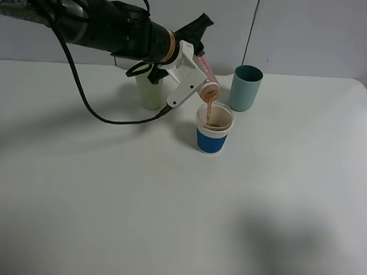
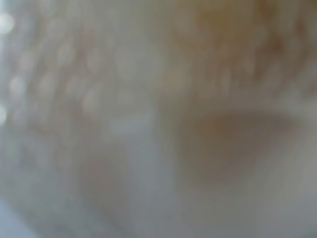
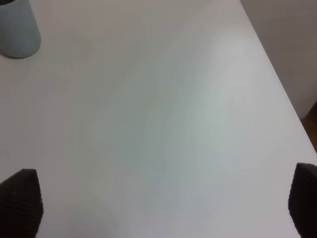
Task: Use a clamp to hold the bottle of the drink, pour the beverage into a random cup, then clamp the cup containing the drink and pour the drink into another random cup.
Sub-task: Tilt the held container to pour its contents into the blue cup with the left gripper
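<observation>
My left gripper (image 1: 200, 53) was clenched on the tipped bottle (image 1: 207, 78), brown drink (image 1: 210, 107) streaming into the blue-sleeved cup (image 1: 213, 140) just below it; its wrist camera gave only blur. The pale tumbler (image 1: 150, 93) sat half hidden behind that gripper, and my right gripper (image 3: 163, 201), cropped to two fingertips, hung released over the table (image 3: 173, 99).

The table (image 1: 109, 201) has a white, smooth, matt top. The bottle (image 1: 208, 77) looks like clear plastic. The short cup (image 1: 212, 135) has a clear rim and a matt blue sleeve. The teal cup (image 1: 245, 87) and the pale tumbler (image 1: 150, 93) look like smooth matt plastic. The right gripper (image 3: 163, 203) has dark fingertips (image 3: 22, 198) with a rough, finely textured surface.
</observation>
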Controlling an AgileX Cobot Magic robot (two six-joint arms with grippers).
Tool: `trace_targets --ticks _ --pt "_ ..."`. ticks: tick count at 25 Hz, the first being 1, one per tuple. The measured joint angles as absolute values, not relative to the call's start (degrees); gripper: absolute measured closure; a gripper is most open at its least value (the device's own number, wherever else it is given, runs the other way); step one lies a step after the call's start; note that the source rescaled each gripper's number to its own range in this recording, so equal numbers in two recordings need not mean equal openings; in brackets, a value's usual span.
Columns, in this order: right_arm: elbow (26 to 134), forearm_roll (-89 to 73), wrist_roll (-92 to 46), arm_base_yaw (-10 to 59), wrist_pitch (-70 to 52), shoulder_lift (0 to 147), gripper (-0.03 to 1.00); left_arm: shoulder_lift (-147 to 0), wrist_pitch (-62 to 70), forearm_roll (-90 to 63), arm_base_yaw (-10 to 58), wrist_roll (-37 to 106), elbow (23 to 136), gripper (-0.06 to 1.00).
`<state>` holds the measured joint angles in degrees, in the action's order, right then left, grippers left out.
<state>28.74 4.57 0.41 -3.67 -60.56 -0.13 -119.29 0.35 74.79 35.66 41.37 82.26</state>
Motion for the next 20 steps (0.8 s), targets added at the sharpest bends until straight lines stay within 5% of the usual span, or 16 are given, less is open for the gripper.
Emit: trace_targets --ticks 20 --pt "28.7 4.6 0.4 -3.7 -60.6 -0.1 -0.03 -118.5 0.0 75.6 35.9 43.0 82.3 0.94"
